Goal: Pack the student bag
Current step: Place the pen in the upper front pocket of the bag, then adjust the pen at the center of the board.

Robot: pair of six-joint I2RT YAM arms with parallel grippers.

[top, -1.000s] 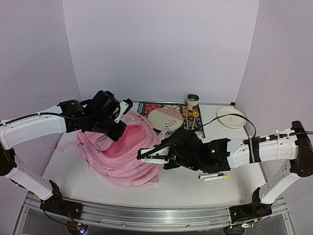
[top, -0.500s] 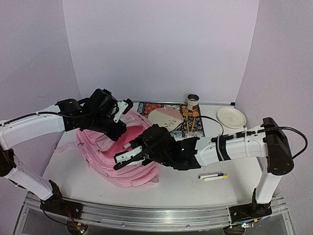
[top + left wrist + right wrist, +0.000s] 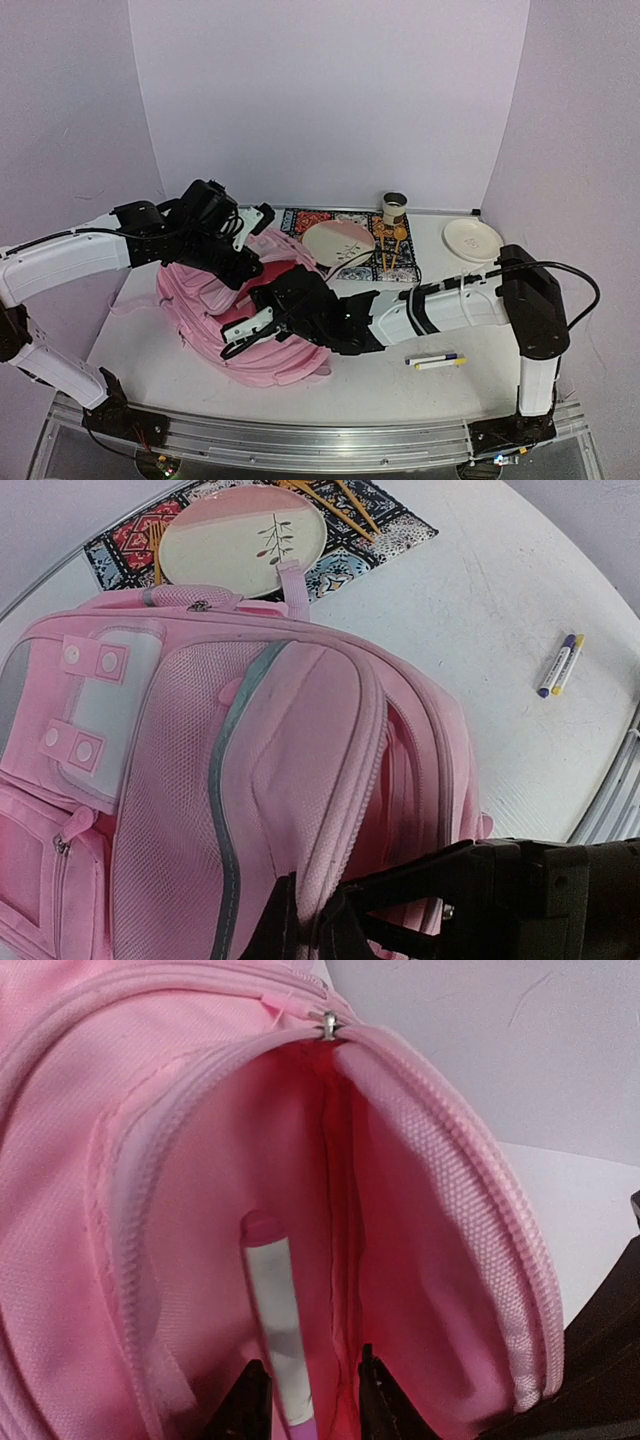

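Bag (image 3: 195, 300) lies flat on left half of tabletop (image 3: 380, 375), top toward far edge. My left claw (image 3: 315, 920) clamped on zip rim, propping mouth agape. Right claw (image 3: 310, 1365) inside mouth, jaws parted wider than pen (image 3: 272, 1310) between them (loose, I judge). Fabric soft, light, floppy: I'd grip zip rim or top loop, never panels.

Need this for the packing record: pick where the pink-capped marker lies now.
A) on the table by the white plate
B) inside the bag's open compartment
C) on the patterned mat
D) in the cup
B: the right wrist view shows the marker lying against the pink lining inside the unzipped bag, between the fingers of the right claw.
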